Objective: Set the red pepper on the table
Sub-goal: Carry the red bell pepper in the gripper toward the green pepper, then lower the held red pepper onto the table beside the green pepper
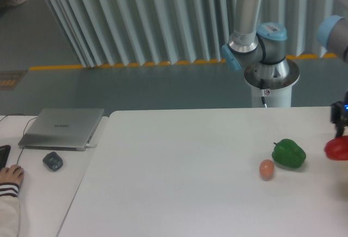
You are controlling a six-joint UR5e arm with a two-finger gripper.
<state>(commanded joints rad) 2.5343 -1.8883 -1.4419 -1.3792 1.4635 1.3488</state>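
The red pepper, glossy and partly cut off by the frame, shows at the far right edge over the white table. My gripper, a dark block with a blue light, comes in from the right directly above the pepper and holds it between half-open fingers. The pepper is clear of the tabletop. The arm's elbow and upper column stand behind the table.
A green bell pepper lies just left of the red one, with a small orange-brown egg beside it. On the adjoining desk at left are a laptop, a mouse and a person's hand. The robot base stands behind the table.
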